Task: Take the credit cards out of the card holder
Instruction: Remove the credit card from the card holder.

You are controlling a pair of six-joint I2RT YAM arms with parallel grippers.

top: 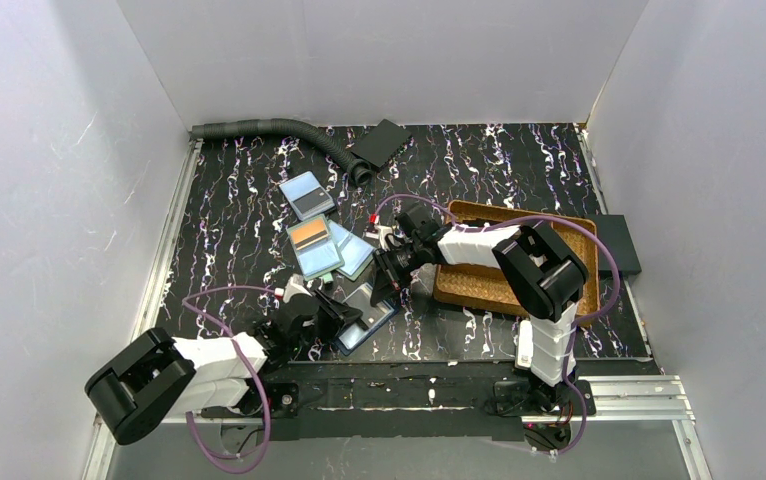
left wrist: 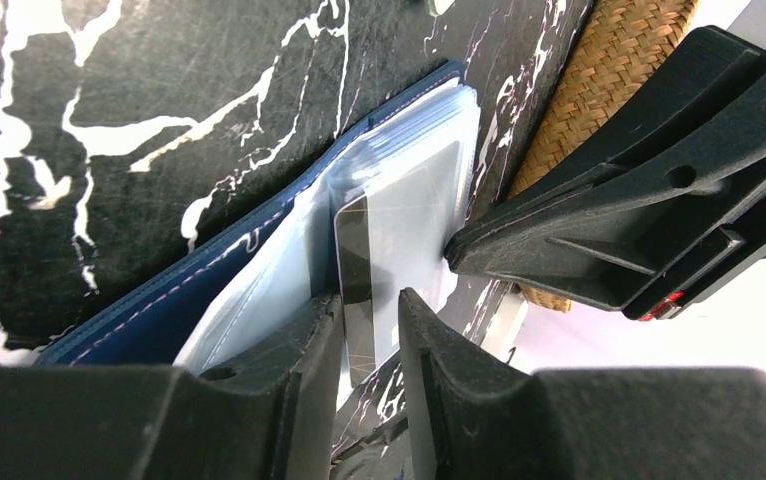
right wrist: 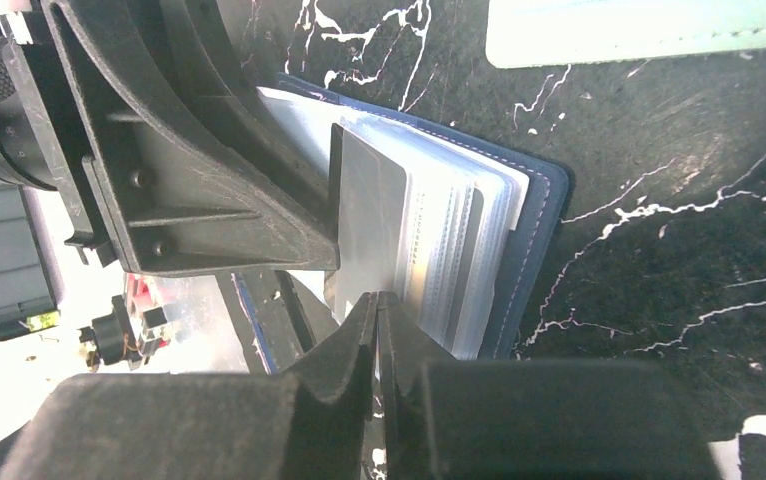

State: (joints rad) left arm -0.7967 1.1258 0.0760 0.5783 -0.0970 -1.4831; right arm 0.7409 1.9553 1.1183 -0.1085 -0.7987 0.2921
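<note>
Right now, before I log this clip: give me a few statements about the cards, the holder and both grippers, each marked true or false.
1. Some credit cards already lie in other card holders on the table. True.
2. The card holder sits inside the woven tray. False: it lies open on the table, left of the tray.
3. The left gripper has its jaws on either side of a card in the holder. True.
4. The right gripper is wide open. False: its jaws are nearly together at the edge of the sleeve pages.
5. The grey hose lies by the arm bases. False: it lies at the far edge, by the back wall.
</note>
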